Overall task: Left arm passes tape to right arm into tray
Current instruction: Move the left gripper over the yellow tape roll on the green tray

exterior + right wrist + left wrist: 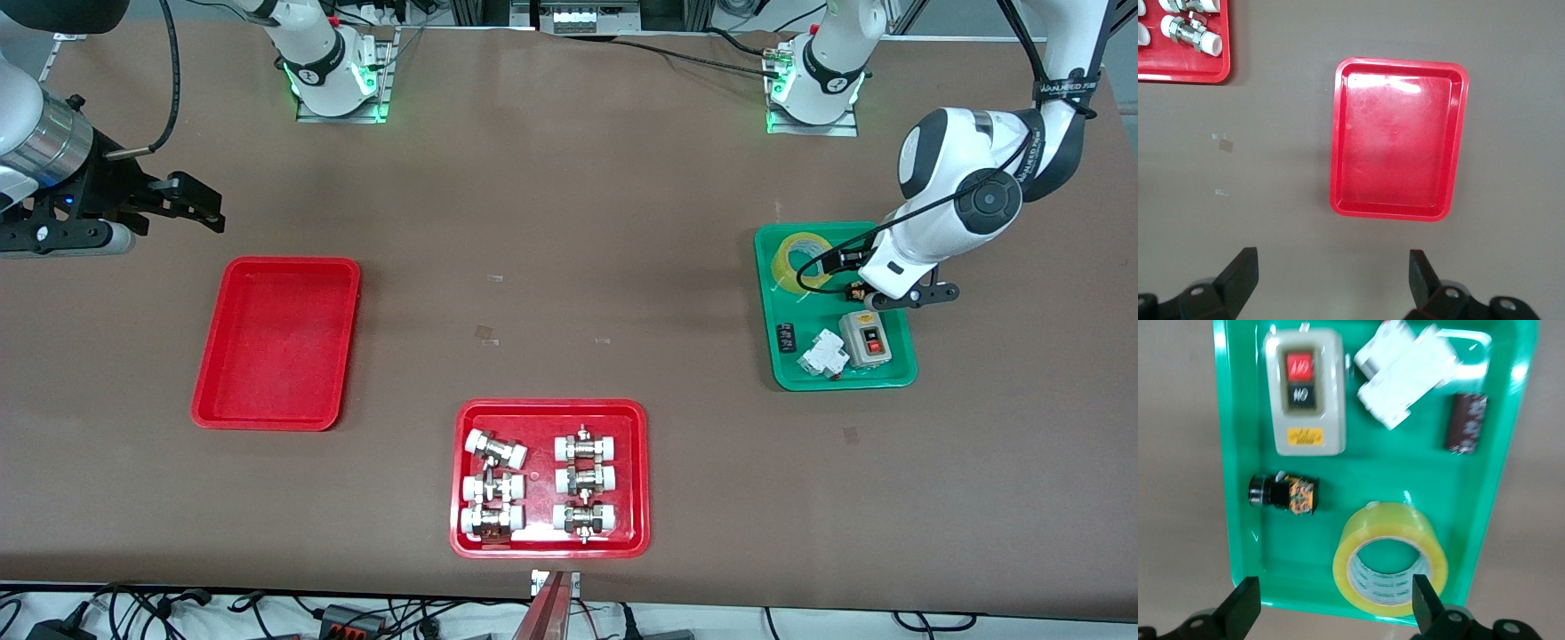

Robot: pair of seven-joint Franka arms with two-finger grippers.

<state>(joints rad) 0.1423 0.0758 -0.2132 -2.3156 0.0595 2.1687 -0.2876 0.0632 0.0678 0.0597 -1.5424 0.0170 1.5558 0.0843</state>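
Observation:
The yellow tape (797,259) lies flat in the green tray (889,379), at the tray's end farthest from the front camera. My left gripper (840,260) hangs open and empty well above the tape. In the left wrist view the tape (1390,568) sits close to one finger (1426,600) of the left gripper (1335,608), touching neither finger. The plain red tray (276,342) is empty at the right arm's end of the table. My right gripper (191,204) is open and empty over bare table beside that tray. The right wrist view shows the right gripper (1331,280) and the red tray (1395,140).
The green tray (1405,477) also holds a grey switch box (865,340), a white breaker (822,356), a small black part (785,338) and a black and orange button (1285,493). A second red tray (638,480) with several white-capped metal fittings (582,480) sits near the table's front edge.

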